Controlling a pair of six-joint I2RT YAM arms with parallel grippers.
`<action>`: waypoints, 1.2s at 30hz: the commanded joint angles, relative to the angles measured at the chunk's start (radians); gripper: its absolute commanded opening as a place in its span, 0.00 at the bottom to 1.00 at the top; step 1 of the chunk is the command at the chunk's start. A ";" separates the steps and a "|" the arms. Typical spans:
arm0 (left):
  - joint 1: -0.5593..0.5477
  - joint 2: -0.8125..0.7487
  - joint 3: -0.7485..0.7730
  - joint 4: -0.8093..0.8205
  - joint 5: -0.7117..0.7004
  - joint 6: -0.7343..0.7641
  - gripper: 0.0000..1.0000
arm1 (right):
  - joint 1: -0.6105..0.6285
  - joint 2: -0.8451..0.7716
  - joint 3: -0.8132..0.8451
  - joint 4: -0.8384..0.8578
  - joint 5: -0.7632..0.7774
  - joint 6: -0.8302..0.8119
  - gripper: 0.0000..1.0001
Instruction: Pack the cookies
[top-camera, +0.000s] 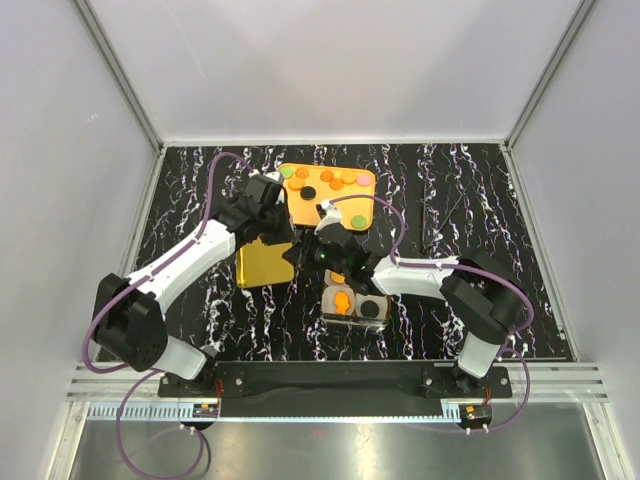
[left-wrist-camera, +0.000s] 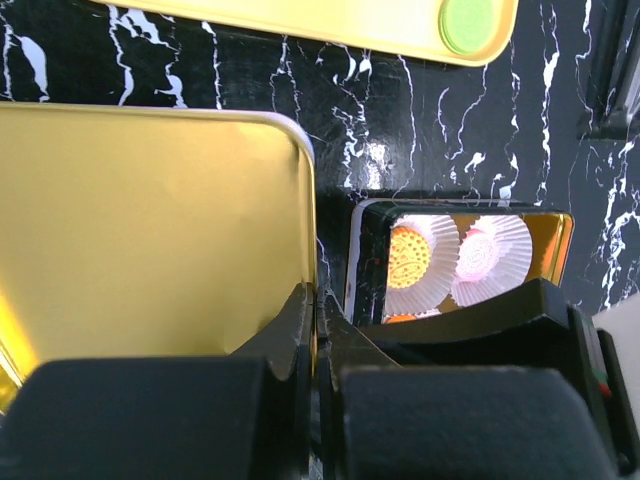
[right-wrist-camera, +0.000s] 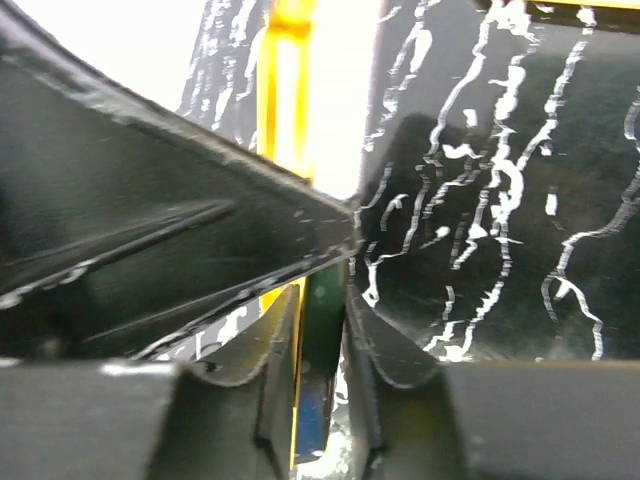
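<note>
Top external view: the cookies (top-camera: 335, 180) lie on an orange tray (top-camera: 352, 200) at upper centre of the frame, on the marbled surface (top-camera: 480, 200); we see the left pincer (left-wrist-camera: 316, 312) clamped on the edge of a gold lid (left-wrist-camera: 150, 230); the right pincer (right-wrist-camera: 322, 290) stands narrow, closing on the lid's edge, low in its wrist view.

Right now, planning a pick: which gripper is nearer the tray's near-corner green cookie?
Right: the right gripper is at the lid's edge, on the green cookie's side; the left gripper is farther, gripping the gold lid.

Cookies (top-camera: 337, 183) on tray (top-camera: 300, 207), box (top-camera: 327, 305) before it (lid (top-camera: 262, 264) left)
</note>
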 joint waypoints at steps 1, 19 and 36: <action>-0.006 -0.017 0.040 0.030 0.069 -0.004 0.00 | 0.013 -0.006 0.031 0.045 0.030 -0.012 0.24; -0.006 -0.047 0.138 -0.037 0.000 0.069 0.59 | 0.014 -0.087 0.113 -0.229 0.078 0.037 0.01; -0.015 -0.313 0.163 -0.131 -0.247 0.394 0.83 | -0.237 -0.130 0.455 -0.798 -0.161 -0.076 0.01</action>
